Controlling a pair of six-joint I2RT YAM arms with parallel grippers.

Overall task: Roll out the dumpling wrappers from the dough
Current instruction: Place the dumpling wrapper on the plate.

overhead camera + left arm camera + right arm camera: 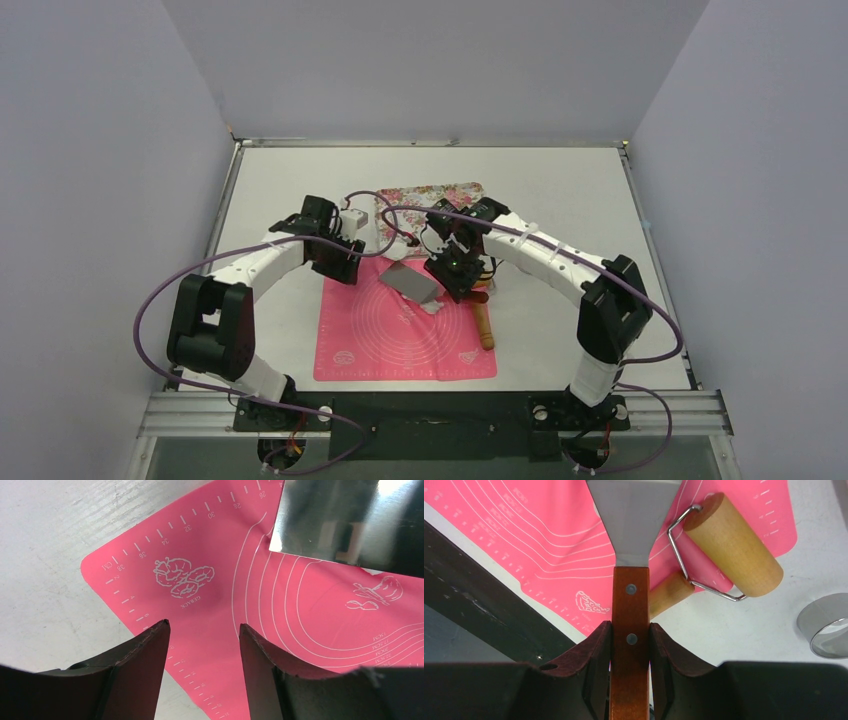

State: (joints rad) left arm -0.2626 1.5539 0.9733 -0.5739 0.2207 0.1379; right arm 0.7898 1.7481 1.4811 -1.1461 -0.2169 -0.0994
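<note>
My right gripper point(455, 272) is shut on the wooden handle point(630, 600) of a metal spatula. Its blade point(412, 283) slants down over the far part of the pink silicone mat point(400, 340). A small ragged white scrap of dough point(432, 307) lies on the mat just beneath the blade's near edge. My left gripper point(345, 262) is open and empty over the mat's far left corner point(150, 580). The blade point(325, 520) shows at the top right of the left wrist view. I see no round dumpling wrapper in any view.
A wooden rolling pin point(483, 322) with a wire frame lies on the mat's right edge, and in the right wrist view point(734, 545) it is right of the blade. A metal ring cutter point(826, 625) stands on the table. A floral tray point(440, 195) sits behind the mat.
</note>
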